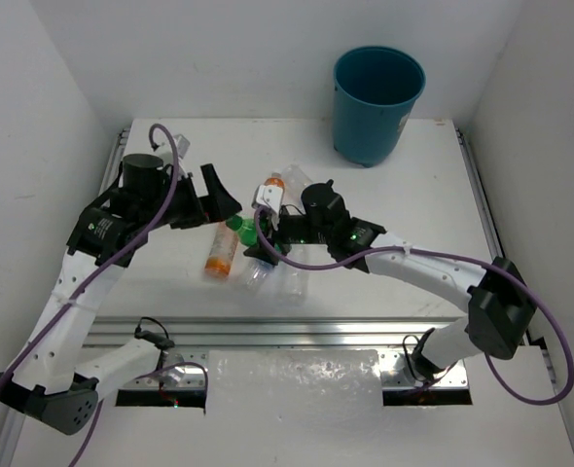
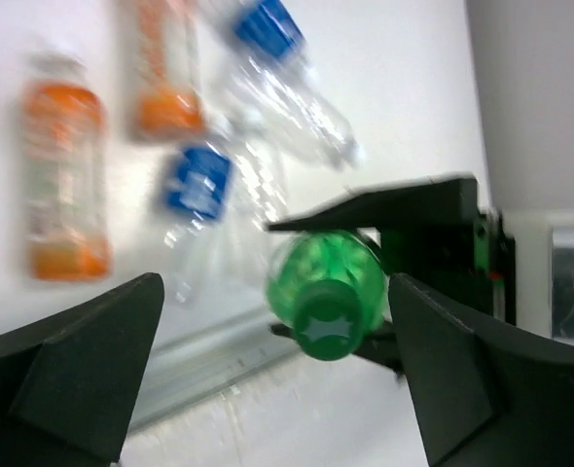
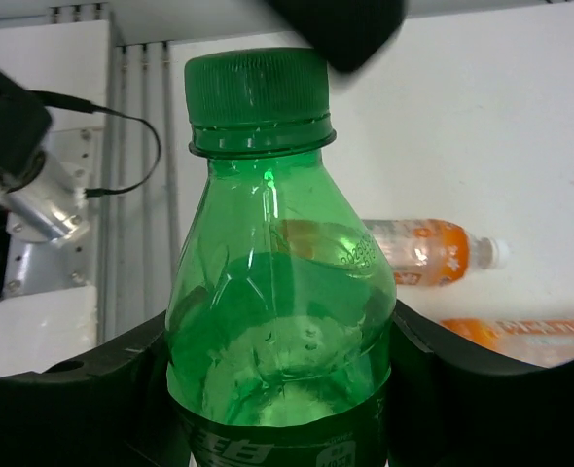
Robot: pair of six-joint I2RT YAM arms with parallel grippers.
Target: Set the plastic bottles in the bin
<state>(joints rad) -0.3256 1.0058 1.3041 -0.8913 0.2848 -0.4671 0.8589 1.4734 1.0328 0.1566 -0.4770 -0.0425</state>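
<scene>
- Green bottle (image 3: 277, 292): your right hand (image 3: 277, 409) grips its body.
- Your left hand (image 2: 275, 282) is open, fingers spread wide.
- 2 orange bottles (image 3: 418, 253) lie on the desk (image 1: 413, 195).

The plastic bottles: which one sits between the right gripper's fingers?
The green bottle, the only green one, with a green cap. The right gripper clasps its sides; the orange bottles and clear bottles lie on the table.

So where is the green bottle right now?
Top view: the green bottle is mid-table in the right gripper, just right of a lying orange bottle, well short of the bin.
</scene>
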